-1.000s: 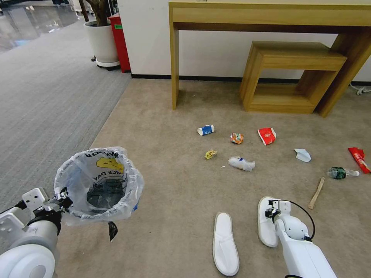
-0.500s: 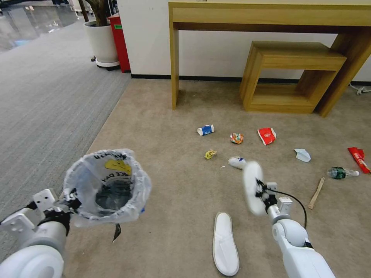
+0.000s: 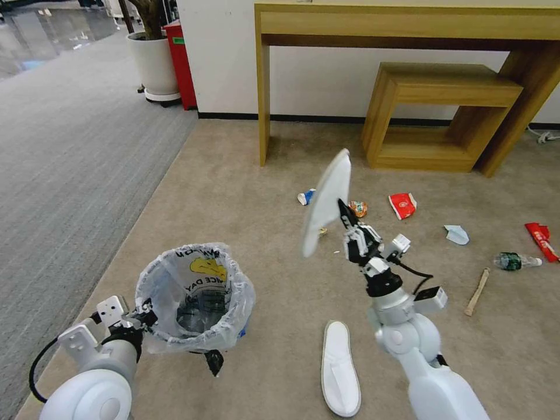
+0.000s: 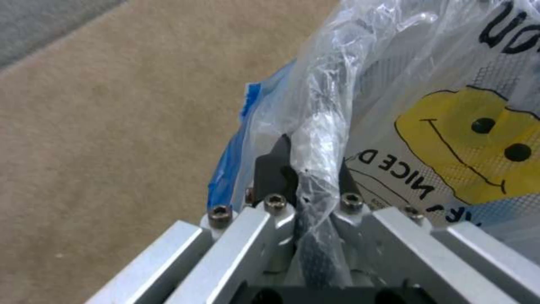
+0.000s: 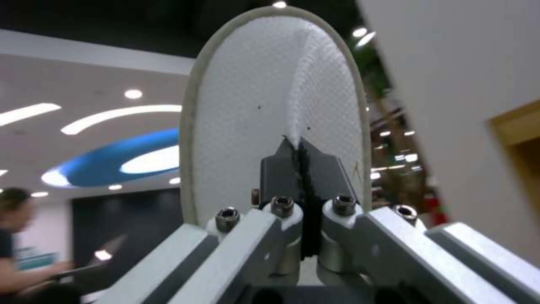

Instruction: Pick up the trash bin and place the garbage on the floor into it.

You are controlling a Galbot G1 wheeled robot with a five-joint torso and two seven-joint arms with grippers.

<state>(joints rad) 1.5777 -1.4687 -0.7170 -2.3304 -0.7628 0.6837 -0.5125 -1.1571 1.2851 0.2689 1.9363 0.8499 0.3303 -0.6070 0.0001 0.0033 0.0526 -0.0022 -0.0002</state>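
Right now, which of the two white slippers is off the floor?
The slipper pinched in the right gripper, held up in the air beside the trash bin. The other slipper lies flat on the beige carpet by the robot.

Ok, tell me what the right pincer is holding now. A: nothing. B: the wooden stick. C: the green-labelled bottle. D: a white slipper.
D: the right pincer is shut on a white slipper, held up in the air; the wooden stick and the bottle lie on the carpet.
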